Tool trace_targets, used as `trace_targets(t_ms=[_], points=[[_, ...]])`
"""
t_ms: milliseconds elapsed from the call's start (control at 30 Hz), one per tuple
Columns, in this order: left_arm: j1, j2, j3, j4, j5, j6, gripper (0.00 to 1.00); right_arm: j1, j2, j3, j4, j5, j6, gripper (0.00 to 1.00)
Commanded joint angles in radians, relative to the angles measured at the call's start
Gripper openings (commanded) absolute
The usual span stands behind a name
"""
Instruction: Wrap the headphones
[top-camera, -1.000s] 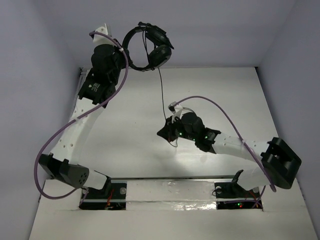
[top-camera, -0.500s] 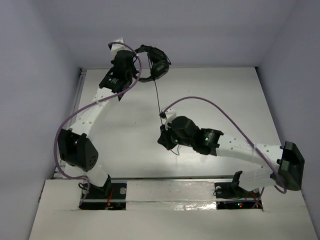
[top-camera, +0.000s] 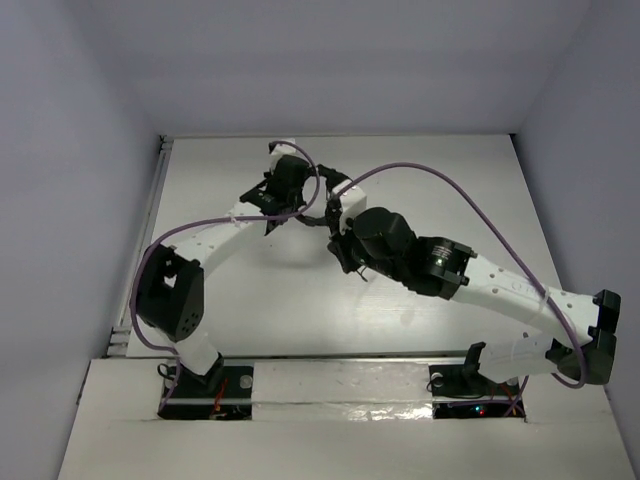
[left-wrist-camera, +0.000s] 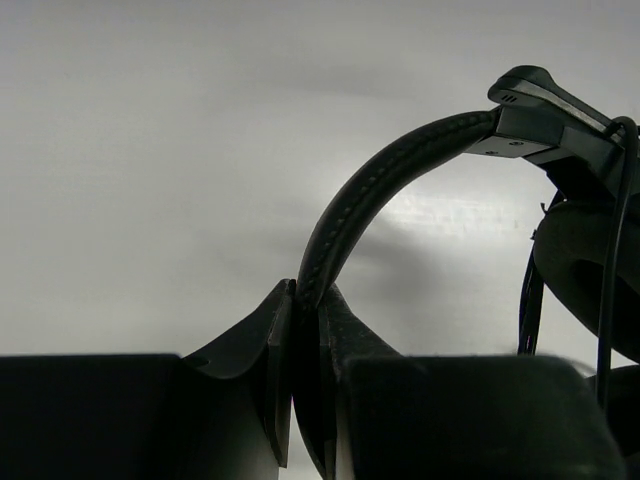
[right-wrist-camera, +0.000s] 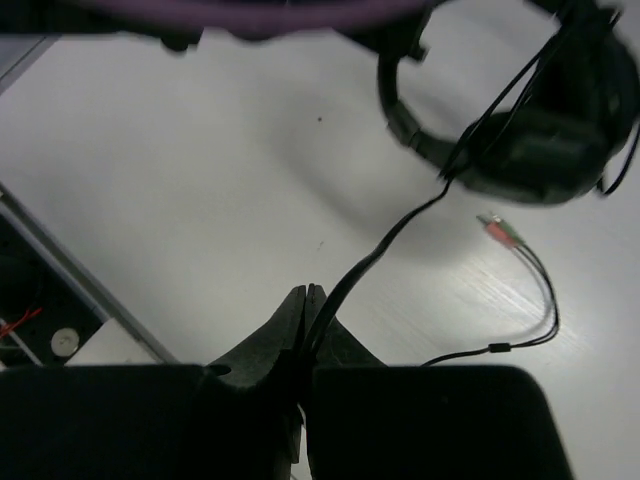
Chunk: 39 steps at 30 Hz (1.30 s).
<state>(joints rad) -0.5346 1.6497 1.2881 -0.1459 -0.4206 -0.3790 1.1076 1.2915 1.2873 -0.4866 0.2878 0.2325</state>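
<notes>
headphones (top-camera: 318, 197): black, up over the far middle of the desk (top-camera: 470, 180), hanging between the two wrists; whether any part touches the surface cannot be told
headband (left-wrist-camera: 385, 185): a stitched padded arc that rises out of the left end effector's tips and curves rightward to a hard black slider piece (left-wrist-camera: 545, 115)
earcups: one round padded earcup (left-wrist-camera: 590, 270) hangs below the slider piece at the right edge of the left wrist view; the right wrist view shows a blurred earcup (right-wrist-camera: 545, 150) at upper right with the headband looping beside it
cord (right-wrist-camera: 385, 245): thin and black, it runs from the earcup down to the right end effector; a slack stretch hangs in the air below it and ends in two small plugs (right-wrist-camera: 500, 232), one pinkish, one greenish
left end effector (left-wrist-camera: 308, 300): fingers pressed onto the headband, pinching it edge-on
right end effector (right-wrist-camera: 305, 300): fingers squeezed together on the cord, which passes between the tips
left arm (top-camera: 200, 240): white, reaching from the near left base to the far middle of the desk
right arm (top-camera: 500, 285): white, stretched from the near right, its wrist just beside the left wrist
purple cables (top-camera: 430, 172): thick, looping along both arms, apart from the cord
walls (top-camera: 350, 60): pale grey, closing in the desk on three sides
</notes>
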Motion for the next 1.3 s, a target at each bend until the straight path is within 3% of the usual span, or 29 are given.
trace_targets(t_ms=[0,467,667,1133,1267], points=[[-0.070,-0.044,-0.035,0.074,-0.009,0.005,0.00,0.000,-0.017,0.066,-0.030,0.143,-0.085,0.00],[-0.142,-0.275,-0.242,0.049,0.209,0.041,0.00,-0.118,-0.038,0.015,0.082,0.206,-0.134,0.00],[-0.247,-0.266,-0.208,-0.027,0.250,0.147,0.00,-0.184,-0.008,0.018,0.161,0.137,-0.148,0.00],[-0.222,-0.361,-0.210,-0.051,0.330,0.184,0.00,-0.302,0.034,-0.074,0.247,0.274,-0.099,0.00],[-0.200,-0.378,-0.178,-0.058,0.396,0.192,0.00,-0.333,0.037,-0.098,0.264,0.294,-0.068,0.11]])
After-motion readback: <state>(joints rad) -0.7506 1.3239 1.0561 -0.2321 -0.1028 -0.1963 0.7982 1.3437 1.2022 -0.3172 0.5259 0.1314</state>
